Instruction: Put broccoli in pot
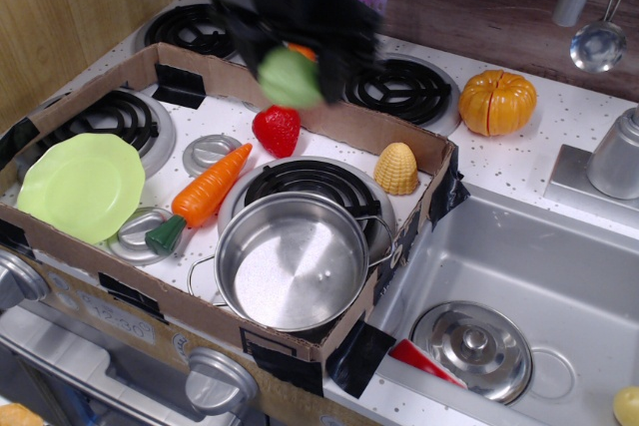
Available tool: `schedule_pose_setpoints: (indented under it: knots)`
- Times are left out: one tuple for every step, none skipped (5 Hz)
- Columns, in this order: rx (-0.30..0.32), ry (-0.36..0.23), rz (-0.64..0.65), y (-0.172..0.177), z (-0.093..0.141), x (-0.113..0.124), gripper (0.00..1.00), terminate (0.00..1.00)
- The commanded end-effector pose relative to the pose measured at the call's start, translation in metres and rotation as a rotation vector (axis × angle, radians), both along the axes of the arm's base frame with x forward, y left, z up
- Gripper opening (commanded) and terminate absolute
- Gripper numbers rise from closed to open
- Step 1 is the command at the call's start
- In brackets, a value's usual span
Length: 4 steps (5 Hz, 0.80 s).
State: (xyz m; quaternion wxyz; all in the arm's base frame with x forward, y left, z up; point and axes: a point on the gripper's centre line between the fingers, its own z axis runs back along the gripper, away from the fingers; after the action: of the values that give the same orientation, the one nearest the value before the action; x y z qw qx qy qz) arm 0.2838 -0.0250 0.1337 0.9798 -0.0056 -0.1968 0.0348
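Bright even light, glare inside the pot [292,264], claw [292,67] motion-blurred

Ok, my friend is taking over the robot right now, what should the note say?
End effector: shut on the broccoli, up in the air over the back wall of the cardboard box, above the strawberry.
Pot: empty, at the front of the box.
Done: broccoli picked up.
Left: carry it over the pot, lower it, let go.
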Motion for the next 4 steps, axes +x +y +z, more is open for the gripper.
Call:
schedule_pose_setpoints:
  knots:
    - [-0.043, -0.074, 0.081, -0.039, -0.015, -0.03, 0.0, 0.0]
    - [-0.085, -0.039, 0.092, -0.035, -0.046, -0.04, 0.0, 0.0]
    - [-0.114, -0.014, 0.036, -0.023, -0.061, -0.041, 1.0, 0.0]
    - [-0.124, 0.021, -0.005, -0.005, -0.066, -0.037, 1.0, 0.0]
